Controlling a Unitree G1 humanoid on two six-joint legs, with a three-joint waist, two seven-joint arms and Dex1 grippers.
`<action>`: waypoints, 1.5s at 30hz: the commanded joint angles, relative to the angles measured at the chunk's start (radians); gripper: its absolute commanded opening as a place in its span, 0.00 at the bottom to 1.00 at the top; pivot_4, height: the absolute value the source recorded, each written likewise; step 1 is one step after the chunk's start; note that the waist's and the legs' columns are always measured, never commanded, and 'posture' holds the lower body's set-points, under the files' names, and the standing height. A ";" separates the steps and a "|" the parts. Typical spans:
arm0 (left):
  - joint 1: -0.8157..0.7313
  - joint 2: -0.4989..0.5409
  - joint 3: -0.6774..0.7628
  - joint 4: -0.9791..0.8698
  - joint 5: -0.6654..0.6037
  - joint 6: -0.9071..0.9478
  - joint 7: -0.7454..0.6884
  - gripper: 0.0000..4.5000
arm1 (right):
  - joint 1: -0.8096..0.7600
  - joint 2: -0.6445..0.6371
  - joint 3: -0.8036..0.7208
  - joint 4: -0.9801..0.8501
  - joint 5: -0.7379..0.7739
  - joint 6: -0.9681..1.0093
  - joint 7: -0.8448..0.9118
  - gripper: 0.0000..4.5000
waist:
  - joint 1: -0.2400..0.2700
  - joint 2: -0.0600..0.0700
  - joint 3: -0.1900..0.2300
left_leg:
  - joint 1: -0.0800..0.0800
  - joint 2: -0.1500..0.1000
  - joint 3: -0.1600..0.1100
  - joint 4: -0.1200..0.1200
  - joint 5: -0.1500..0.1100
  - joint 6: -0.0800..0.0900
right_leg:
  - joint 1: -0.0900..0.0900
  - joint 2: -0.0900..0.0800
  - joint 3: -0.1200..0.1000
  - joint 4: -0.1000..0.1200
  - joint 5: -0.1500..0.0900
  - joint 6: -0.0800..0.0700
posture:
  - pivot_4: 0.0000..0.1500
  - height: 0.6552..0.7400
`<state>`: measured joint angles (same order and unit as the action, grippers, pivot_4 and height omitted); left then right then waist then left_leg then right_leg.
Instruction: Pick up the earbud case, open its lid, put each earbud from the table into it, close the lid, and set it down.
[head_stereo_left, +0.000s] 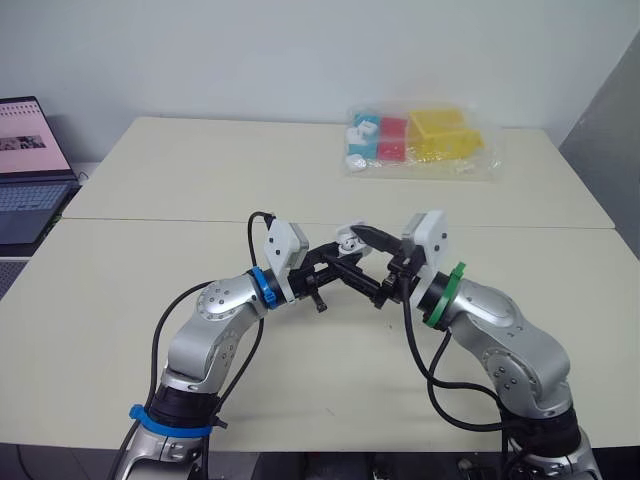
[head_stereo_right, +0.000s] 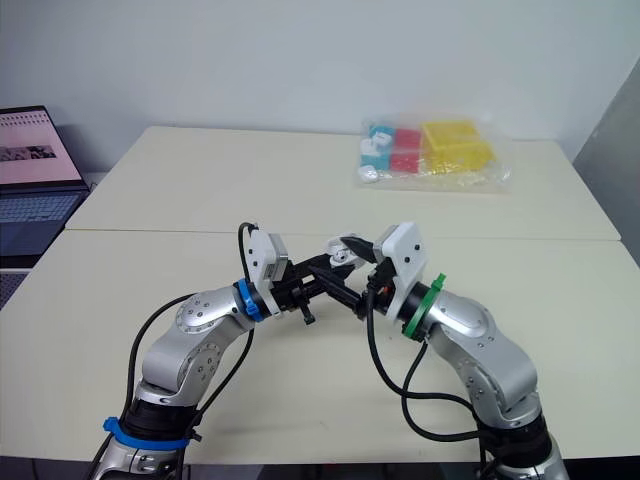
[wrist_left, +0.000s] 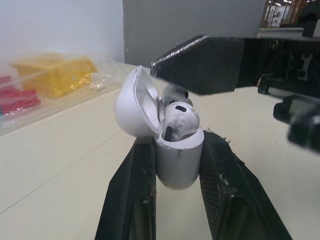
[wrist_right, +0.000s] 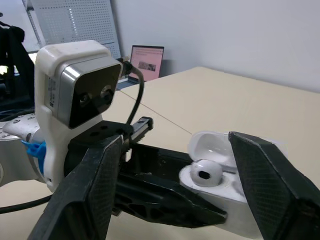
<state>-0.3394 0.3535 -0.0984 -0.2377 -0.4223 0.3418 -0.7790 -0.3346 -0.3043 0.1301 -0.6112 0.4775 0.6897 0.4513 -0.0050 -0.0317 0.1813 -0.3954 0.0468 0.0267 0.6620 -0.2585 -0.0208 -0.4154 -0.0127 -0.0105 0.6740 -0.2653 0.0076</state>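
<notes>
- White earbud case (wrist_left: 179, 167) sat clamped in the left gripper (wrist_left: 179, 145), lid (wrist_left: 131, 102) open for loading.
- Right gripper (wrist_right: 172, 142), jaws wide and empty, straddled the seated earbud (wrist_right: 206, 171).

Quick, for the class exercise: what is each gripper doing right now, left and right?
Left gripper: shut on the open earbud case.
Right gripper: open, its fingers either side of that case.
</notes>
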 joint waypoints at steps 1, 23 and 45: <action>-0.015 0.001 0.009 -0.032 -0.015 -0.016 -0.009 0.18 | -0.020 -0.032 -0.057 -0.092 0.063 0.038 0.002 0.79 | 0.000 0.000 0.000 | 0.000 0.000 0.000 0.000 0.000 0.000 | 0.000 0.000 0.000 0.000 0.000 0.000 | 1.00 1.00; -0.044 0.022 -0.095 0.014 0.037 -0.129 -0.194 0.18 | -0.370 -0.445 -0.060 0.333 0.174 0.186 0.358 0.00 | 0.001 0.000 0.000 | -0.005 0.000 0.002 0.000 0.000 0.000 | -0.005 0.004 0.001 -0.001 0.000 0.000 | 1.00 1.00; -0.049 0.024 -0.098 0.040 0.065 -0.172 -0.241 0.18 | -0.317 -0.509 -0.038 0.245 0.275 0.276 0.568 0.00 | 0.003 0.000 0.000 | -0.005 0.000 0.001 0.001 0.000 0.000 | -0.005 0.004 0.001 0.000 0.001 0.000 | 1.00 1.00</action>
<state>-0.3725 0.3859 -0.1936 -0.1780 -0.3488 0.2047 -1.0162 -0.6704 -0.7936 0.0932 -0.3362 0.7651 0.9725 1.0034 -0.0025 -0.0315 0.1815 -0.3999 0.0467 0.0279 0.6628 -0.2586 -0.0203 -0.4208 -0.0087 -0.0095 0.6742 -0.2648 0.0073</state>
